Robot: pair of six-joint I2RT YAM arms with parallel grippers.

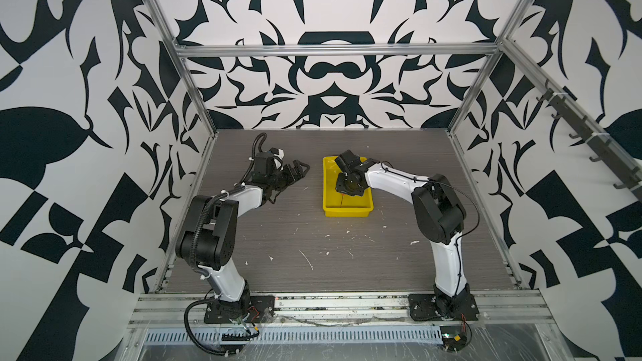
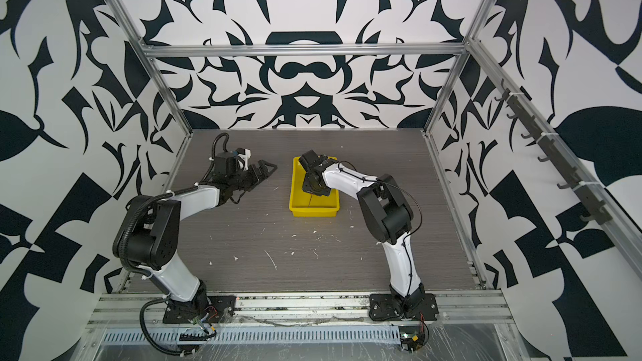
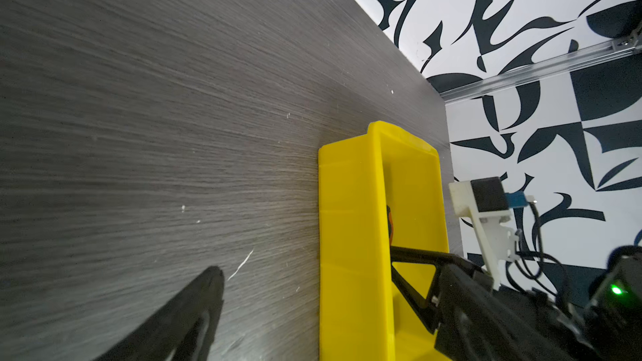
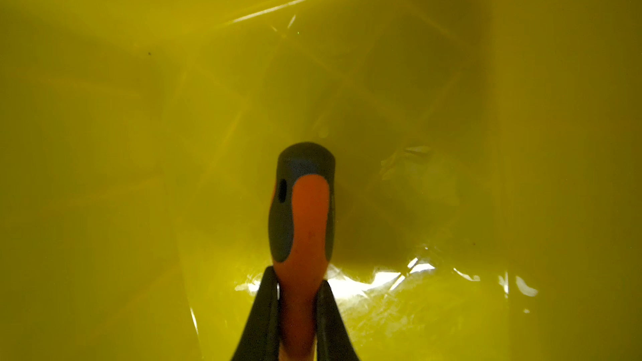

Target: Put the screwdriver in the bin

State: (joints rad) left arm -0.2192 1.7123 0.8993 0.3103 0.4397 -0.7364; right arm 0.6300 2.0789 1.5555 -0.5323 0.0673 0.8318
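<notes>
The yellow bin (image 1: pixel 347 210) (image 2: pixel 314 211) stands on the grey table, near the middle in both top views. My right gripper (image 1: pixel 347 191) (image 2: pixel 314 189) reaches down inside it. In the right wrist view this gripper (image 4: pixel 298 277) is shut on the orange handle of the screwdriver (image 4: pixel 305 223), whose black cap end points at the glossy bin floor (image 4: pixel 139 133). The shaft is hidden. My left gripper (image 1: pixel 301 169) (image 2: pixel 269 168) (image 3: pixel 305 259) hangs open and empty just left of the bin (image 3: pixel 351 237). A sliver of the screwdriver (image 3: pixel 389 220) shows there over the bin wall.
White flecks and scratches (image 1: pixel 305 258) dot the table in front of the bin. Aluminium frame posts (image 1: pixel 465 105) and patterned walls close the table in at the back and both sides. A white bracket with cables (image 3: pixel 483 203) sits on the left wrist.
</notes>
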